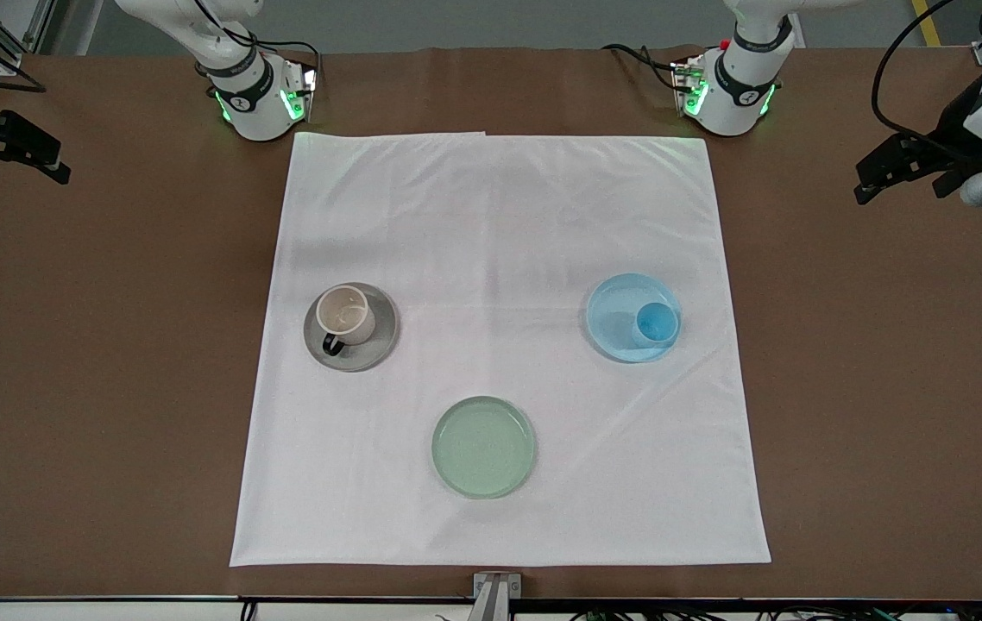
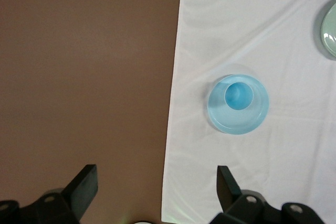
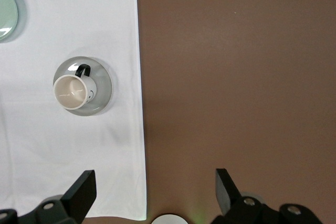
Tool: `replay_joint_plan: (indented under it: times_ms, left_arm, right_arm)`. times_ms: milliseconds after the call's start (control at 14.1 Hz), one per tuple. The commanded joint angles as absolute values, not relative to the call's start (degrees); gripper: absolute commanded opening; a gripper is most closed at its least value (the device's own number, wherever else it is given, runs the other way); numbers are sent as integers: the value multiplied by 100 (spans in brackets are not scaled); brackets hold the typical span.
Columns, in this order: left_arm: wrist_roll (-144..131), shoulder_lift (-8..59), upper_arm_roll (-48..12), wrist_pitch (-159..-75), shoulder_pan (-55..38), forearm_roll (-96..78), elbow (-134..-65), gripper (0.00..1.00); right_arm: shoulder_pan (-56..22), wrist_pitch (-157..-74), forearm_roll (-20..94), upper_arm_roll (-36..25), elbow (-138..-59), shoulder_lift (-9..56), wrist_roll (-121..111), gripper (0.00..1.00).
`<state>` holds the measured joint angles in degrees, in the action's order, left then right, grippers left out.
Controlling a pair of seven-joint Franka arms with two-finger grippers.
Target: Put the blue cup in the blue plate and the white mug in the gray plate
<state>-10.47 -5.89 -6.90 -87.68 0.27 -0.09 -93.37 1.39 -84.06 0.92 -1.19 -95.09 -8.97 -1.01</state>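
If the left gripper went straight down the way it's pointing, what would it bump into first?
Probably just the bare brown table, near the edge of the white cloth. The left gripper hangs open and points down there. The blue cup on its blue plate sits off to the side.

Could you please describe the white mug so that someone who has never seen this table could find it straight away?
Find the white cloth on the brown table. Toward the right arm's end of it lies a gray plate, and the white mug stands upright on it. Only it has a dark handle; the blue cup has none.
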Motion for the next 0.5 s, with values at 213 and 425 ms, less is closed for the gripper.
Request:
replay_joint_plan:
  times_ms: [213, 425]
  left_arm:
    - [-1055, -527, -747, -8640, 0, 254, -9158, 100]
    - [-1063, -466, -764, -8640, 0, 264, -9158, 100]
  right_arm:
    - [141, -8429, 88, -123, -9571, -993, -18, 100]
    - [149, -8420, 114, -114, -9580, -993, 236, 100]
